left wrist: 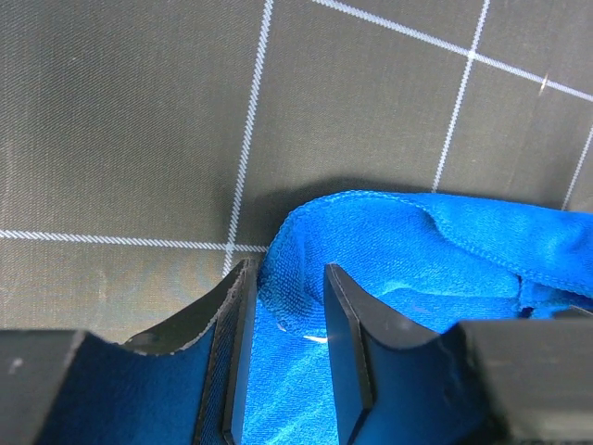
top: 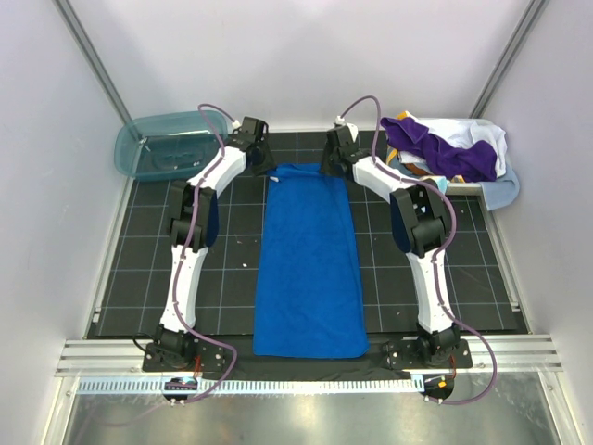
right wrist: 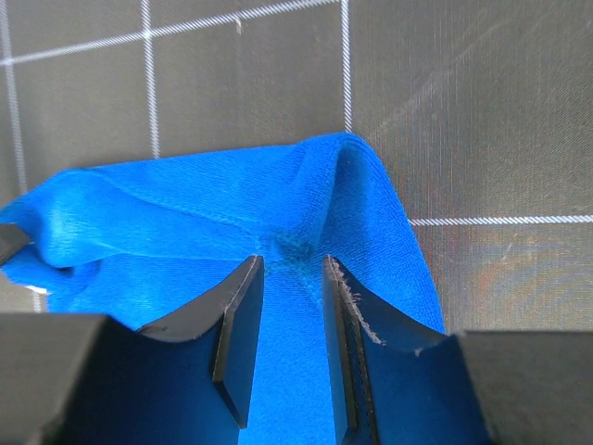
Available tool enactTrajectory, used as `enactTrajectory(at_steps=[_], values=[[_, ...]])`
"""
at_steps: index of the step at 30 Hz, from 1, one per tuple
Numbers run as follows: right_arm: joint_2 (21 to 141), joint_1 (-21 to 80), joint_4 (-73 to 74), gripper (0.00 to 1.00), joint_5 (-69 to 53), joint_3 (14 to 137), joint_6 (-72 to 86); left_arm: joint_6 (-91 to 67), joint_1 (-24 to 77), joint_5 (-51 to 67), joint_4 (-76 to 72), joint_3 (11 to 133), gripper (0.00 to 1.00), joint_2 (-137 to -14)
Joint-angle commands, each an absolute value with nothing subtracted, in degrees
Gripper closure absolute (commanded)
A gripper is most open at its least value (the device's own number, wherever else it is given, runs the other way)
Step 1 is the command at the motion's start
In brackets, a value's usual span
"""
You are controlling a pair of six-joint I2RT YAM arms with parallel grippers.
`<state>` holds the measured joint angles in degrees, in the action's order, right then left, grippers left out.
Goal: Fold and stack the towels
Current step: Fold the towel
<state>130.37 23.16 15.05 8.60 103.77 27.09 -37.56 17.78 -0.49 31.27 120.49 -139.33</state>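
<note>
Blue towel (top: 310, 269) far corners hidden beneath left gripper (top: 263, 169), right gripper (top: 327, 167).

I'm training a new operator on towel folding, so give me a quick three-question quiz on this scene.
1. True or false: the blue towel lies spread out flat on the table.
2. Where is the purple towel? A in a tub; B heaped at the far right; C on the blue towel.
3. Fill in (near/far): both pairs of jaws are at the blue towel's ___ corners.
Key: 1 true; 2 B; 3 far.
</note>
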Motion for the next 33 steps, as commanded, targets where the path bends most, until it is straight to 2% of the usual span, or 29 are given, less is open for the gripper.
enactTrajectory(at_steps=[1, 19, 31, 33], values=[[131.2, 23.5, 13.8, 0.61, 9.6, 106.1, 27.4, -38.4, 17.8, 1.2, 28.7, 120.4, 0.62, -138.1], [134.0, 23.5, 13.7, 0.62, 11.0, 110.2, 27.5, -38.1, 17.8, 1.0, 27.7, 119.0, 0.71, -136.8], [135.0, 23.5, 14.5, 0.62, 11.2, 112.2, 27.2, -37.3, 17.8, 0.4, 27.9, 119.7, 0.86, -136.8], [135.0, 23.5, 14.5, 0.65, 11.4, 112.4, 26.8, -36.6, 17.8, -1.0, 27.9, 119.8, 0.87, -136.8]])
